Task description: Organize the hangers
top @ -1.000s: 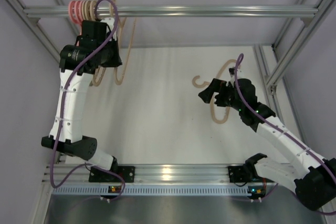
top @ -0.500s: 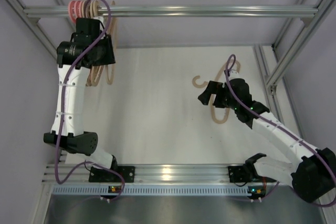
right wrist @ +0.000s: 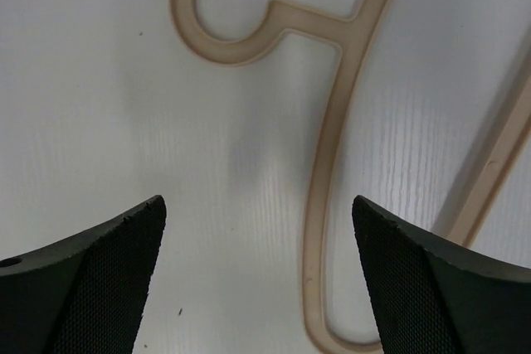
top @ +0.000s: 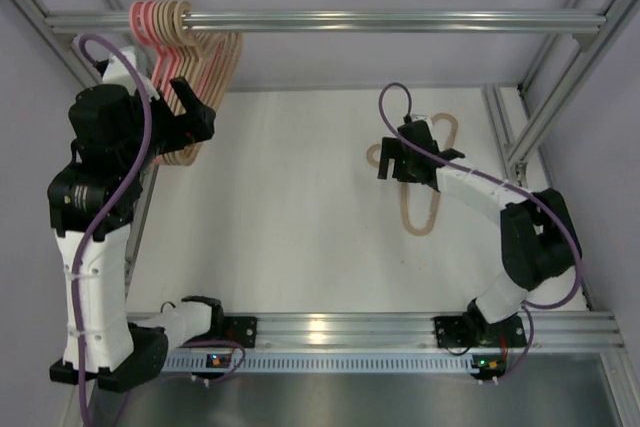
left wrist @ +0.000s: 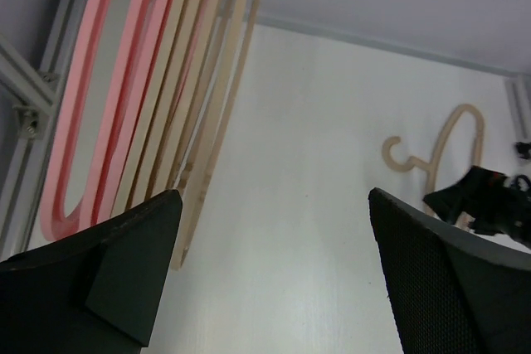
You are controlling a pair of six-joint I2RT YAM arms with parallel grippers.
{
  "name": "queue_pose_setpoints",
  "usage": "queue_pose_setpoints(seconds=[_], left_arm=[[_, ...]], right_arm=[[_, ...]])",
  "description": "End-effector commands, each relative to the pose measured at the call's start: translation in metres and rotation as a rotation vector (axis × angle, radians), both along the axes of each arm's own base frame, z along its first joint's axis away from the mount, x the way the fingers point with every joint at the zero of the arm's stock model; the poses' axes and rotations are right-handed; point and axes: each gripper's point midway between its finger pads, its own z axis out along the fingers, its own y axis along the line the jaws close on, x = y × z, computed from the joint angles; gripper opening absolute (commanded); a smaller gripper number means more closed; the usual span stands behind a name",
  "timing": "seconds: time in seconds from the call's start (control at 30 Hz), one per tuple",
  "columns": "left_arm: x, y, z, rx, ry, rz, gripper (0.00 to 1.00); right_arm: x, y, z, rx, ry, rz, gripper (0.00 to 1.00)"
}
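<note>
The left fingers (left wrist: pixel 124 279) are standing apart, having just let go; the hung hangers (left wrist: pixel 166 122) are dangling just beyond them. The right fingers (right wrist: pixel 91 279), also apart, are lowering over the 1 tabletop hanger (right wrist: pixel 322 155) lying between them.

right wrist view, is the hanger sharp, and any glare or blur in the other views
Right wrist: the beige hanger is sharp, with a faint soft shadow on the table beside it. Top external: bright glare on the near rail. Left wrist: the hanging hangers look slightly soft.
</note>
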Motion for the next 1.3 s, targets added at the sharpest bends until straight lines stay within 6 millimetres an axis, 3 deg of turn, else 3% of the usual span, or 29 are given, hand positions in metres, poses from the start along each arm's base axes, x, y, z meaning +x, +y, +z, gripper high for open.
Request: queue_pose_setpoints(seconds=[0.0, 0.07, 0.1, 0.23, 0.33, 0.5, 0.63, 0.8, 1.0, 1.13, 1.17, 1.2, 1.27], left_arm=[[0.006, -0.03, 0.013, -0.108, -0.1, -0.134, 0.98], [0.007, -0.039, 0.009, -0.136, -0.1, -0.174, 0.98], [0.008, -0.043, -0.003, -0.144, -0.073, -0.196, 0.98], [0.007, -0.063, -0.025, -0.21, -0.017, -0.286, 0.98], [0.012, -0.065, -0.043, -0.204, 0.008, -0.29, 0.98], [0.016, -0.066, -0.058, -0.2, 0.038, -0.295, 0.98], [0.018, -0.077, -0.062, -0.234, 0.042, -0.327, 0.98], [0.02, -0.09, -0.076, -0.248, 0.069, -0.347, 0.98], [0.016, -0.135, -0.095, -0.208, 0.107, -0.416, 0.98], [0.009, -0.176, -0.11, -0.19, 0.136, -0.473, 0.98], [0.013, -0.184, -0.12, -0.185, 0.148, -0.474, 0.98], [0.011, -0.191, -0.124, -0.182, 0.153, -0.484, 0.98], [0.008, -0.208, -0.145, -0.152, 0.179, -0.484, 0.98]], right_arm=[[0.022, -0.031, -0.009, -0.1, 0.038, -0.093, 0.89], [0.035, -0.033, -0.017, -0.105, 0.063, -0.11, 0.85], [0.039, -0.039, -0.026, -0.116, 0.089, -0.121, 0.83], [0.06, -0.042, -0.032, -0.106, 0.097, -0.146, 0.75], [0.068, -0.043, -0.046, -0.089, 0.135, -0.153, 0.7], [0.072, -0.043, -0.065, -0.105, 0.168, -0.17, 0.55], [0.07, -0.045, -0.074, -0.121, 0.192, -0.179, 0.52], [0.063, -0.051, -0.084, -0.16, 0.221, -0.188, 0.36], [0.049, -0.051, -0.095, -0.18, 0.279, -0.167, 0.01], [0.041, -0.038, -0.084, -0.093, 0.268, -0.147, 0.0], [0.041, -0.03, -0.067, -0.033, 0.237, -0.141, 0.0], [0.033, -0.028, -0.068, -0.005, 0.241, -0.14, 0.0], [0.034, -0.016, -0.052, 0.086, 0.189, -0.139, 0.0]])
